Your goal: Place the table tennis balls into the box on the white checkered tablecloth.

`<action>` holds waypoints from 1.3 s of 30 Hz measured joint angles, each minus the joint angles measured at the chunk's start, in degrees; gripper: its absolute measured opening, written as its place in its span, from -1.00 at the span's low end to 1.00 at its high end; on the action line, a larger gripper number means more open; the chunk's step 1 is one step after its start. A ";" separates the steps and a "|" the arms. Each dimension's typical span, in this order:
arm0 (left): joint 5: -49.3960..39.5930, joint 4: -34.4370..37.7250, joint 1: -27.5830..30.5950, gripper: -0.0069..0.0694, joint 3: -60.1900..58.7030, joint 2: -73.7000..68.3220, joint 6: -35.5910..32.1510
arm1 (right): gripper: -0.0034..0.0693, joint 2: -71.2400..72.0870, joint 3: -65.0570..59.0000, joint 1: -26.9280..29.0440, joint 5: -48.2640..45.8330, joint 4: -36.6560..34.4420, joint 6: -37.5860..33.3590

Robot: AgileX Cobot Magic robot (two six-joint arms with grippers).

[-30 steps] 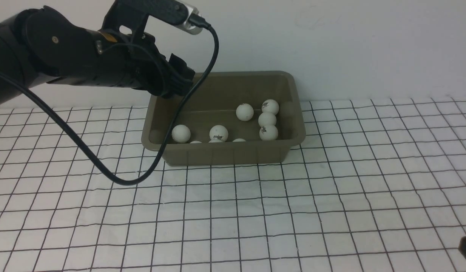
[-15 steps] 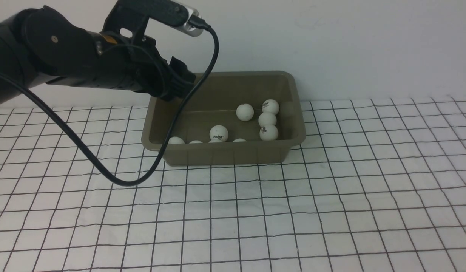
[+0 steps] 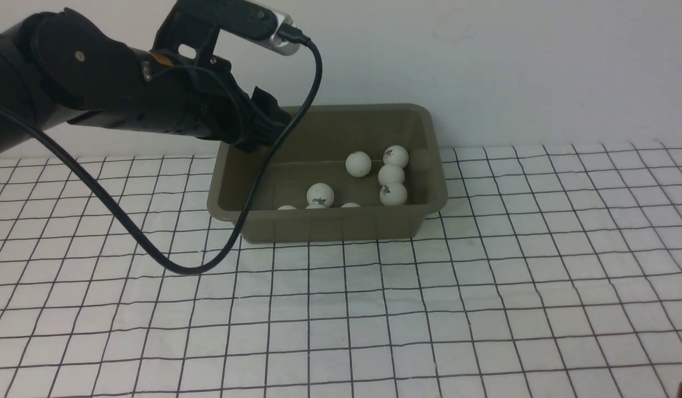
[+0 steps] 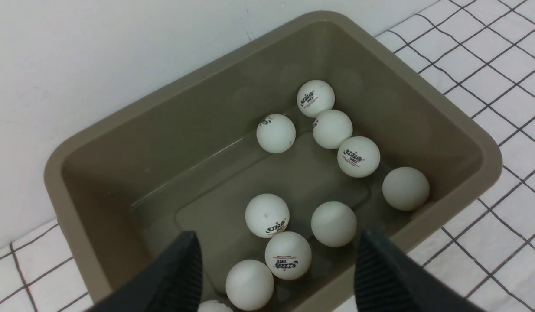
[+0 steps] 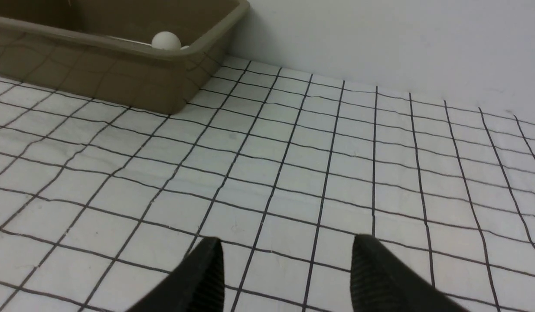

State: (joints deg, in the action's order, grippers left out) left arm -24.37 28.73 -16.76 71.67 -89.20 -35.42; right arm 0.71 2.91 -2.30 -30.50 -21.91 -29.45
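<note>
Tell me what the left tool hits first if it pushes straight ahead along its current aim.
Likely a table tennis ball lying in the box, between the open left tool fingers; depth is uncertain.

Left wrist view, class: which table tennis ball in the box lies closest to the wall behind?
The logo-printed ball heading the touching row of three; every other ball sits further from that wall.

matte plastic balls (image 4: 275, 133); smooth plastic box (image 4: 445, 125); wrinkled cloth (image 3: 484, 309).

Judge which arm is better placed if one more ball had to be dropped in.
Left: the left gripper hangs open over the box; the right gripper is low over bare tablecloth.
</note>
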 joint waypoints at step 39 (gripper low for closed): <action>-0.51 3.80 0.00 0.30 0.00 0.00 0.00 | 0.11 0.00 -3.85 0.33 5.73 4.95 -0.17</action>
State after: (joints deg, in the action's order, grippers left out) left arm -24.88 32.54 -16.76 71.67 -89.20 -35.42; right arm 0.71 -0.94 -1.97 -24.77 -16.96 -29.62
